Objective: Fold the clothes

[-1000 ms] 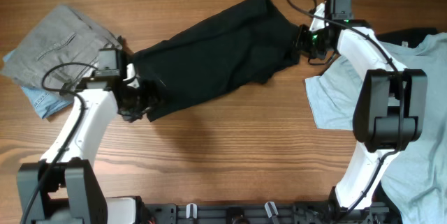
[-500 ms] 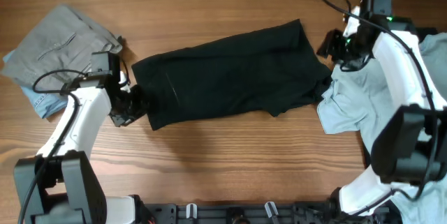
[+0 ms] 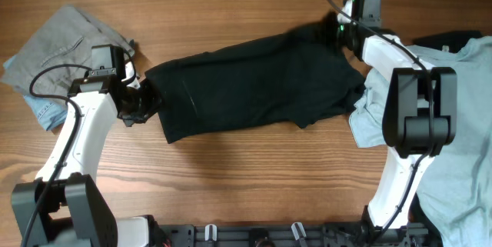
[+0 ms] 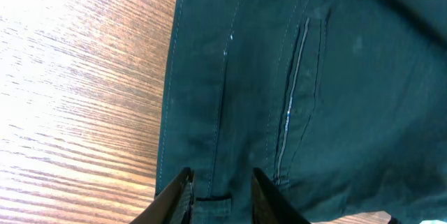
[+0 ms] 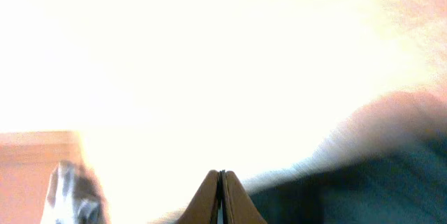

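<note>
The large black garment [image 3: 254, 81] lies spread flat across the middle of the table and fills the left wrist view [image 4: 314, 77]. My left gripper [image 3: 142, 107] is at its left edge; its fingers [image 4: 222, 189] are apart over the hem, with a belt loop between them. My right gripper [image 3: 338, 33] is at the garment's top right corner. In the washed-out right wrist view its fingers [image 5: 221, 182] are pressed together, with dark cloth [image 5: 363, 182] just to the right. I cannot tell whether they pinch any cloth.
Grey trousers [image 3: 65, 43] lie at the far left on a blue denim piece [image 3: 42, 108]. A pale blue T-shirt [image 3: 453, 124] covers the right side and touches the black garment's right end. Another dark cloth [image 3: 442, 41] peeks out above it.
The black garment was pulled out flat and to the right. My right gripper swung right, then came back to the garment's top right corner. My left gripper shifted slightly up and left.
</note>
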Controlling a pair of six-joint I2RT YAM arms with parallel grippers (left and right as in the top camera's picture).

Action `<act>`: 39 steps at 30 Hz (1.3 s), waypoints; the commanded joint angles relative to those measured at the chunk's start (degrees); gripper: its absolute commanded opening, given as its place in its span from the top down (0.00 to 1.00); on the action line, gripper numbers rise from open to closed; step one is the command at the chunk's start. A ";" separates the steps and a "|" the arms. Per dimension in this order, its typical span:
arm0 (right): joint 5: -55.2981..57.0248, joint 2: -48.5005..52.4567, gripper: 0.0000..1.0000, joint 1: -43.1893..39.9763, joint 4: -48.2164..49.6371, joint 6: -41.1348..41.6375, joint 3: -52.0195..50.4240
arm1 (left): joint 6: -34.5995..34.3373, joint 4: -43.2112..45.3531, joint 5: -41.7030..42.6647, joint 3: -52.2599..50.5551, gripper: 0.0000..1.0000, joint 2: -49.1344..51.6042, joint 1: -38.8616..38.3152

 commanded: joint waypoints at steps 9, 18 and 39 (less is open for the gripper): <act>-18.38 -1.16 0.96 -6.14 -20.74 -5.70 5.16 | 0.31 0.46 0.92 0.83 0.54 -0.74 0.33; 21.03 -1.14 0.95 7.32 -12.55 -6.40 4.28 | 0.28 0.48 0.96 0.83 0.58 -0.74 0.33; 15.43 0.90 0.43 0.94 -50.29 1.51 23.23 | 3.30 6.12 3.23 8.24 0.55 -0.28 0.33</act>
